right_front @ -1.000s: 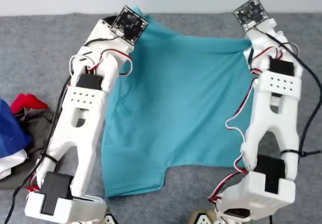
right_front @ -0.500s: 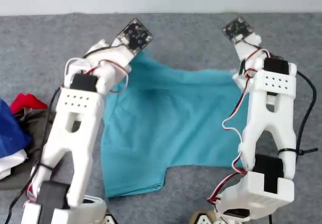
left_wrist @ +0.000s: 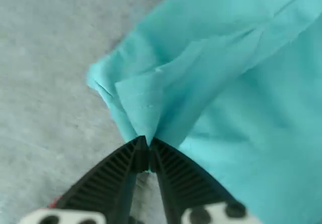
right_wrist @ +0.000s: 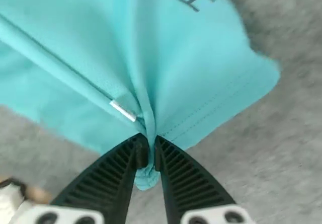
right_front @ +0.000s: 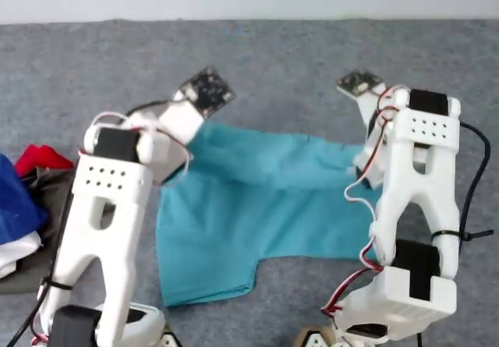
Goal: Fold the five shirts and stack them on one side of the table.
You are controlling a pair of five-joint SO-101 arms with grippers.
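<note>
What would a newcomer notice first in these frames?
The teal shirt lies in the middle of the table, its far edge folded over toward the near side. The left gripper and right gripper are each shut on a pinch of that edge. A heap of other clothes sits at the table's left edge.

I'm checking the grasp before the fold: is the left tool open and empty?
No, the left tool is shut on a bunched edge of the shirt.
</note>
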